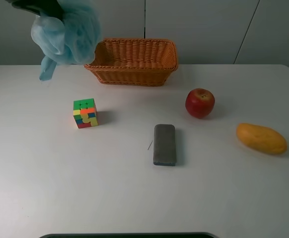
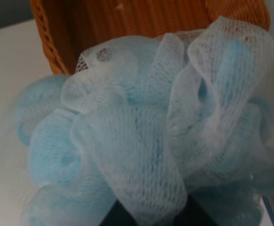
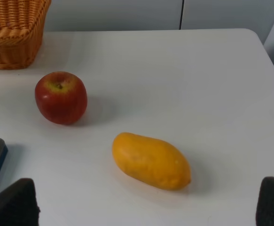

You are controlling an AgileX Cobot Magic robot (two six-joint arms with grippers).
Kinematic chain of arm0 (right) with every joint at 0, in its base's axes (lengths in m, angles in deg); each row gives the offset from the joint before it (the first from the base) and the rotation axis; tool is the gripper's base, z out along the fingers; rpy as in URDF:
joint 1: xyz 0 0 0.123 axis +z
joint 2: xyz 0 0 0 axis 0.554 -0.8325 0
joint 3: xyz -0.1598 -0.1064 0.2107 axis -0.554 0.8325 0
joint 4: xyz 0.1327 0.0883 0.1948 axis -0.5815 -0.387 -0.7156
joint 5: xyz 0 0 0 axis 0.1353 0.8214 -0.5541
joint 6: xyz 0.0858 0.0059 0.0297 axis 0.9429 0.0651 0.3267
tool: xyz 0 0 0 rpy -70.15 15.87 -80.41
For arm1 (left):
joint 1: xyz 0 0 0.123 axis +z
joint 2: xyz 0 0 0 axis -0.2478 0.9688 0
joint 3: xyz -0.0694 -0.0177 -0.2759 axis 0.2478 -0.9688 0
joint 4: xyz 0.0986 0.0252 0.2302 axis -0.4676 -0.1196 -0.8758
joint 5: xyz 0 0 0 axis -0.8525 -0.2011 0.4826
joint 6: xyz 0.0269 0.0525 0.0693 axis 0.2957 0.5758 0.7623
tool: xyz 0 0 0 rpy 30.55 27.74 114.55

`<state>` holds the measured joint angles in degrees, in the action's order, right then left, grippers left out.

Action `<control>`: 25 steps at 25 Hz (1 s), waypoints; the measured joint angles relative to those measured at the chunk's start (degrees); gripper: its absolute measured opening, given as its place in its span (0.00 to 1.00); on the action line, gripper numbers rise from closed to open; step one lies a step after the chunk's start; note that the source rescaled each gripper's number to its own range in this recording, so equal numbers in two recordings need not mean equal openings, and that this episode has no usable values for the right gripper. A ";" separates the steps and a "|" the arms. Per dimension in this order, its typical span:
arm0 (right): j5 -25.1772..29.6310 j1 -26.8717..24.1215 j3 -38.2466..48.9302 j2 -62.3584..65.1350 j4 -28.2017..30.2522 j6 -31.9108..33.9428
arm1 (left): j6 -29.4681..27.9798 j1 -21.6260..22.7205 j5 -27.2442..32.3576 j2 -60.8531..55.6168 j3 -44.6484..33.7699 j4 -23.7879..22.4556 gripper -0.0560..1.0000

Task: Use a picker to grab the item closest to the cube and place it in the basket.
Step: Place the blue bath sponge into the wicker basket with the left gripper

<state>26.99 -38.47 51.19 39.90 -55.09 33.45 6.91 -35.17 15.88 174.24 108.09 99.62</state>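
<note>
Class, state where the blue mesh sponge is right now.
In the exterior high view the blue mesh sponge hangs at upper left, gripped by the left tool above the table, next to the basket's left end.

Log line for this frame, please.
left hand shut on blue mesh sponge, lifted left of basket | right hand open | sponge not yet in basket

Bunched over the dark matt fingers [image 2: 114, 217] of the left gripper [image 2: 151, 217], the bath pouf [image 2: 137, 141] is pale blue netting, open-meshed, gauzy and ruffled. Just beyond them the basket [image 2: 127, 28] is ribbed woven wicker with a faint sheen. Ahead of the matt black fingers [image 3: 12, 207] of the right gripper [image 3: 137, 209], the mango [image 3: 151, 160] has smooth, dull skin and the apple [image 3: 61, 97] a glossy one. Well away from both, the puzzle cube [image 1: 85, 113] looks like smooth plastic. The table [image 3: 198, 70] is smooth matt white.
</note>
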 joint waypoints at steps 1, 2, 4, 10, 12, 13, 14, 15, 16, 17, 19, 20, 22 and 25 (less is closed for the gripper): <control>0.00 0.00 0.00 0.00 0.00 0.00 | 0.42 -0.40 -2.78 1.74 0.89 0.00 0.07; 0.00 0.00 0.00 0.00 0.00 0.00 | 1.10 -0.74 -5.64 3.82 1.94 0.13 0.07; 0.00 0.00 0.00 0.00 0.00 0.00 | 1.85 -1.52 -10.77 8.12 4.13 0.13 0.07; 0.00 0.00 0.00 0.00 0.00 0.00 | 3.38 -2.74 -19.62 20.62 12.66 -0.31 0.05; 0.00 0.00 0.00 0.00 0.00 0.00 | 3.46 -2.79 -22.14 24.50 15.32 -0.69 0.06; 0.00 0.00 0.00 0.00 0.00 0.00 | 3.46 -2.79 -23.77 26.48 16.46 -0.95 0.06; 0.00 0.00 0.00 0.00 0.00 0.00 | 3.46 -2.79 -25.05 28.33 17.39 -1.17 0.06; 0.00 0.00 0.00 0.00 0.00 0.00 | 3.50 -2.79 -26.71 29.96 17.96 -1.28 0.06; 0.00 0.00 0.00 0.00 0.00 0.00 | 3.74 -2.79 -28.47 31.22 18.26 -1.28 0.06; 0.00 0.00 0.00 0.00 0.00 0.00 | 4.25 -2.79 -30.16 32.50 18.50 -1.28 0.05; 0.00 0.00 0.00 0.00 0.00 0.00 | 5.61 -2.79 -32.37 34.34 18.50 -0.66 0.05; 0.00 0.00 0.00 0.00 0.00 0.00 | 6.01 -2.79 -33.08 35.09 18.52 -0.50 0.05; 0.00 0.00 0.00 0.00 0.00 0.00 | 6.42 -2.88 -33.22 35.96 18.52 -0.25 0.05; 0.00 0.00 0.00 0.00 0.00 0.00 | 6.42 -2.88 -33.22 36.16 18.52 -0.25 0.05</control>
<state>26.99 -38.47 51.19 39.90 -55.09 33.45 13.34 -38.05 -17.33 210.41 126.61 99.37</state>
